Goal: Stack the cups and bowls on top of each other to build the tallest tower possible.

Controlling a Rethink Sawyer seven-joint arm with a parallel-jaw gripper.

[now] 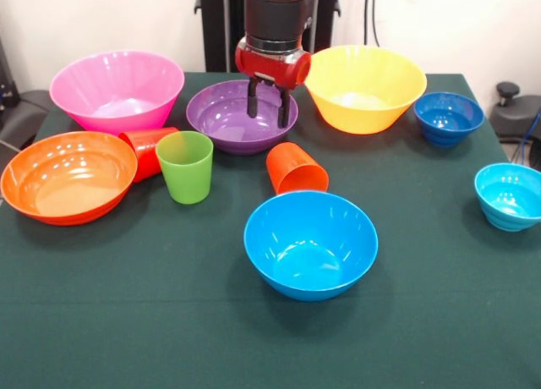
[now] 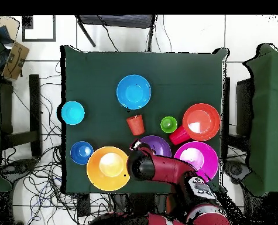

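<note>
My gripper (image 1: 268, 107) hangs open and empty over the right rim of the purple bowl (image 1: 228, 118). In the overhead view the arm covers the gripper beside the purple bowl (image 2: 160, 144). The large blue bowl (image 1: 310, 243) stands alone in front. The green cup (image 1: 186, 166) stands upright. The orange cup (image 1: 296, 169) and the red cup (image 1: 150, 150) lie on their sides. The pink bowl (image 1: 117, 89), yellow bowl (image 1: 365, 86), orange bowl (image 1: 66, 176), small dark blue bowl (image 1: 448, 117) and small cyan bowl (image 1: 509, 194) each stand apart. Nothing is stacked.
The green table (image 1: 169, 321) bears everything. The red cup rests against the orange bowl's rim. In the overhead view, the blue bowl (image 2: 133, 92) sits mid-table and chairs and cables ring the table (image 2: 94, 64).
</note>
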